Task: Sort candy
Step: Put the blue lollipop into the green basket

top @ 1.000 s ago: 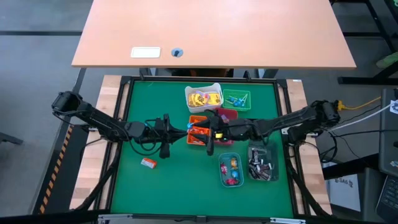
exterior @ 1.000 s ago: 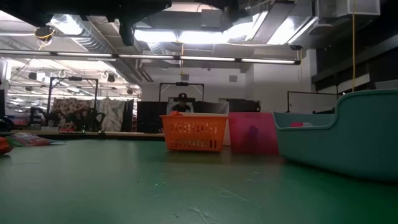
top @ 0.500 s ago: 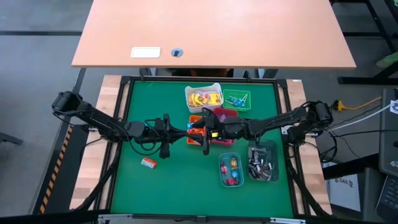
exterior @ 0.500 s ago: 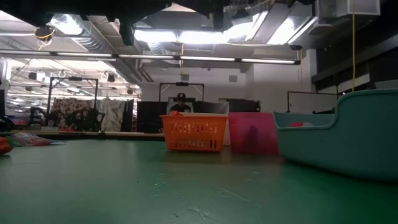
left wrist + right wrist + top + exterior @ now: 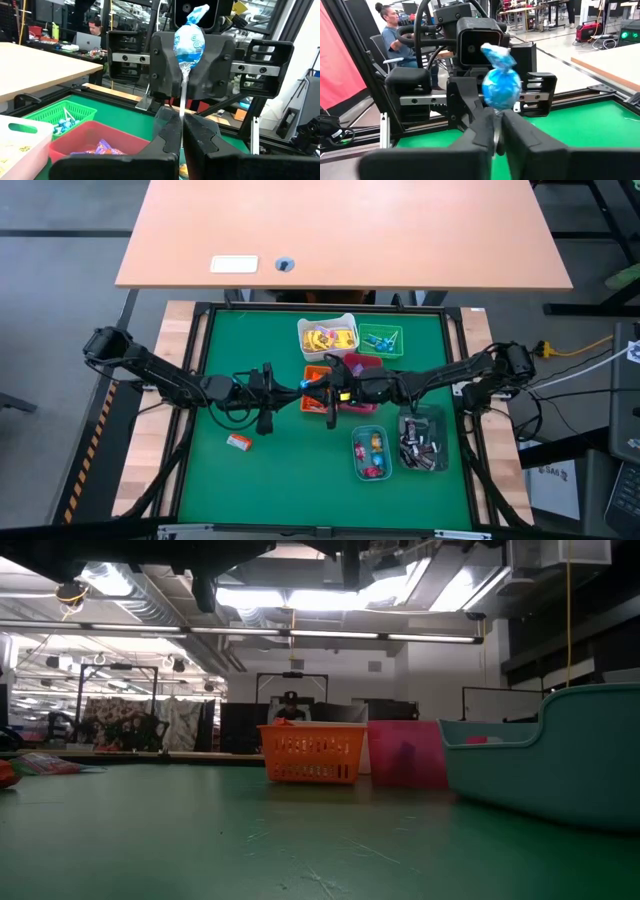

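Two claws tip to tip, right above the orange bin [image 5: 318,392]. Left gripper [image 5: 181,127] pressed tight on the thin white stick of a blue lollipop [image 5: 189,42], with the round wrapped head poking straight up past the fingertips. Right gripper [image 5: 497,132] facing it from the other side of the orange bin, with fingers [image 5: 480,125] closed to a thin slit on the same stick. Looks like a pinch from both sides. Lollipop up in the air over the orange bin, not touching any bin.

Touching the orange bin on the right-arm side, a red bin [image 5: 365,367] with a few sweets inside. Just behind the orange bin, a white bin [image 5: 327,337] full of yellow candy [image 5: 322,338]. Next to that, farther to the right-arm side, a green bin [image 5: 381,340] with some blue sweets. In front of the orange bin and off to the right-arm side, a teal bin and a clear bin [image 5: 369,452] side by side, one with mixed colours and one with dark sweets.

Lots of bare green mat [image 5: 250,350] on the left-arm side of the orange bin, all the way out to the black edge rail [image 5: 196,370]. Only one loose orange-and-red candy [image 5: 238,441] lying there, well apart from the orange bin, out in front and to the left-arm side. More open mat in front of the orange bin, down to the near edge. Tight room on the right-arm side, with bins close together.
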Available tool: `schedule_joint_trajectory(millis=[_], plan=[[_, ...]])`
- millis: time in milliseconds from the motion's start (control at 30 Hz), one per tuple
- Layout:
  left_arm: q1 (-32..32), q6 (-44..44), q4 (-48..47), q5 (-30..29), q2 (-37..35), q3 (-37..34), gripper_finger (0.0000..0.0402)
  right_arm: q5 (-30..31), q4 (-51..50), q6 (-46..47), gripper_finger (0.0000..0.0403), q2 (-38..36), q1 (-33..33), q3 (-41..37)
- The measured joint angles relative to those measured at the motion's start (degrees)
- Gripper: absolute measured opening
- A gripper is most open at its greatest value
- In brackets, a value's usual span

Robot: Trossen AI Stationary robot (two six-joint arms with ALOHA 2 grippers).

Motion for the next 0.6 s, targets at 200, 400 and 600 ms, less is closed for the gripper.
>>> schedule_joint_trajectory(millis=[200,400,600], plan=[[0.0,-0.06,-0.02,-0.43,0.0,0.0,0.0,-0.02,0.02,0.02,0.0013,0.0,0.02,0.0],[0.0,-0.11,0.0,-0.74,0.0,0.02,0.0014,-0.04,-0.22,-1.64,0.0005,-0.32,0.02,0.0],[0.02,-0.22,-0.28,-0.96,0.0,0.04,0.0066,-0.22,-3.87,-3.02,0.0006,-3.17,-0.54,0.02]])
